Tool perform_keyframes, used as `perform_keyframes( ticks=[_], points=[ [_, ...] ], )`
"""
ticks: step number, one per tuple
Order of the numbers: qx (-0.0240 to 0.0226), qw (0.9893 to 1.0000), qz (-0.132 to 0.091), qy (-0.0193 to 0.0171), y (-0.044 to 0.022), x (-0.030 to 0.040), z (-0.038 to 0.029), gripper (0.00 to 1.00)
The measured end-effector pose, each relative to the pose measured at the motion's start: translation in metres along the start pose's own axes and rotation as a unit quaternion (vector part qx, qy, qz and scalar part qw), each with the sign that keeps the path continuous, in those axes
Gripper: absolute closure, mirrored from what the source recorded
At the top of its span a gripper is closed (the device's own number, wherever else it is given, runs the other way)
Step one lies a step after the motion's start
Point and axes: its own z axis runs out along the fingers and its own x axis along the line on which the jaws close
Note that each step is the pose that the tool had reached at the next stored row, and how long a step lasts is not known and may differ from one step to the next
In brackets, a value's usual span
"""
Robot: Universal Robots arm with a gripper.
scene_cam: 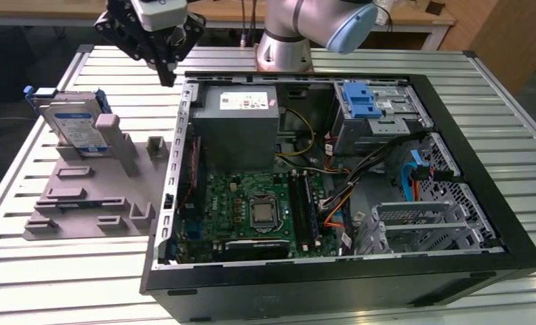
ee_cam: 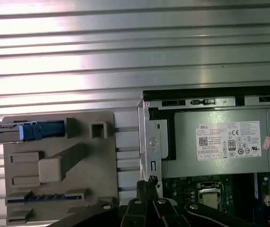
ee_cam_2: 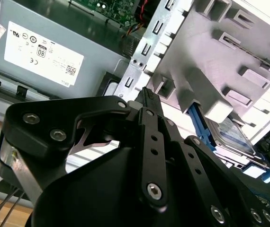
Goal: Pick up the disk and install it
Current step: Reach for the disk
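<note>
Disk, silver with white-and-blue label, blue-framed, upright in grey holder, hand clenched empty.

Arm raised, gripper empty
I see my gripper hanging tips-down from the arm, toward the exterior view's left, its black fingers pressed together on nothing (both wrist views agree).
</note>
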Motion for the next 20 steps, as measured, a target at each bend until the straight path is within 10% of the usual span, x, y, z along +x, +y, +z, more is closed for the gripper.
perform_keyframes(
  ticks=[20],
  points=[
    [0.0, 1.0, 0.0, 0.0001, 0.0061, 0.0177, 0.0009, 0.89]
  ],
)
